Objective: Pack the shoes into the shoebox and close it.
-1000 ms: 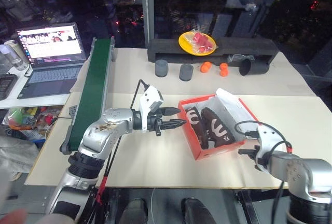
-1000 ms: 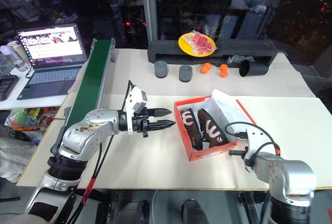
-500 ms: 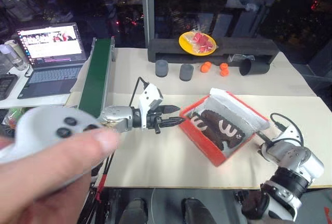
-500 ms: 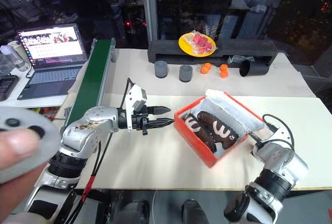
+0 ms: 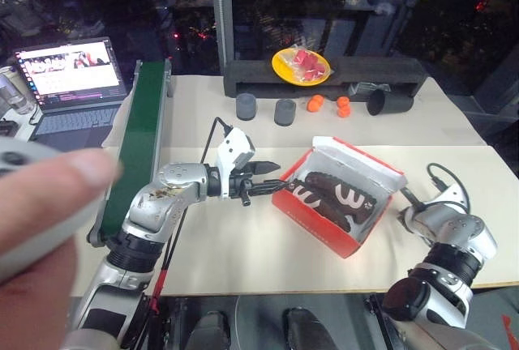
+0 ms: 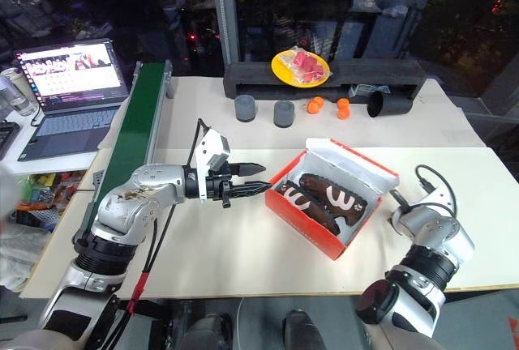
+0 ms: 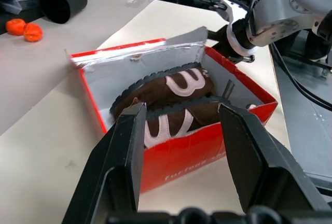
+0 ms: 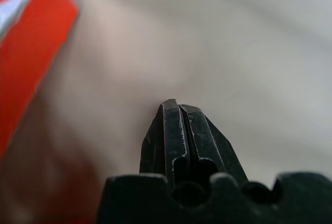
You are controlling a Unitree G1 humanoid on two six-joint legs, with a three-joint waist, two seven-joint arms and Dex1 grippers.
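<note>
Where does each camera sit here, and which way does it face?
Left and right eye views: on the head, looking forward and down over the table; both arms show, the left fingers open beside the shoebox.
Left wrist view: on the left wrist, looking between its open fingers at the shoes in the shoebox, with the right arm beyond.
Right wrist view: on the right wrist, facing the tabletop past its shut fingers.
Shared: the shoebox.

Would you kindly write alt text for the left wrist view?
An open red shoebox holds two brown shoes side by side, seen between the open left gripper fingers. The right gripper sits beyond the box's far side.
</note>
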